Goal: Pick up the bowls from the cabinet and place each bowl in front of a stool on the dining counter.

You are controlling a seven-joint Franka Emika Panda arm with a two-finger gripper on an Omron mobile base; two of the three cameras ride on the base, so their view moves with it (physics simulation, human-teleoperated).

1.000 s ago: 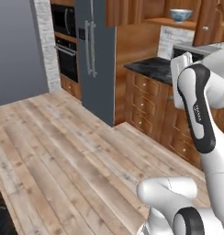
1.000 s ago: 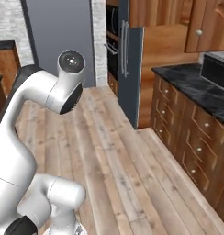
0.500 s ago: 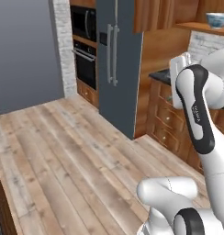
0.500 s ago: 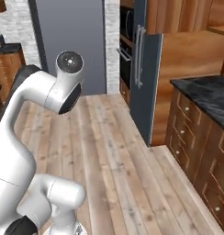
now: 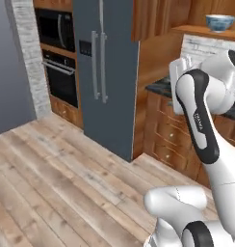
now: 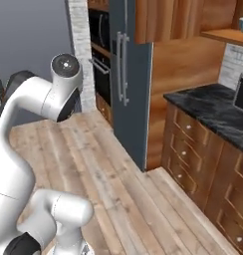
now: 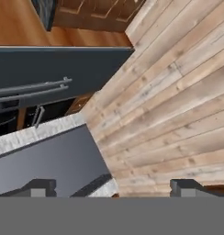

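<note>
Nearest the base lies the plank floor (image 5: 61, 183), pale weathered wood running away toward the far wall. The arm (image 5: 201, 125) folds up on the right of the left base view, elbow bent high. In the hand view the gripper (image 7: 111, 186) looks down over those same planks, its two dark tips standing wide apart with nothing between them, so the hand is spread and holds nothing.

Further on, to the right, the drawer unit (image 6: 203, 164) of reddish wood with round knobs carries a black marble worktop (image 6: 213, 112); a dark appliance (image 6: 242, 92) sits at its far right edge, cut off by the frame. To its left rises the tall slate-grey refrigerator (image 5: 105, 72) with two long vertical handles. Beyond that, further left, the built-in oven stack (image 5: 59, 58) sits in wood, next to a pale brick column (image 5: 30, 53).

Up high on the far right, the cabinet (image 5: 160, 19) hangs above the worktop, and on its open shelf board (image 5: 206, 33) stands the white bowl (image 5: 220, 22) with blue patterning, upright, near the shelf's front edge. The wooden bowl cannot be made out.
</note>
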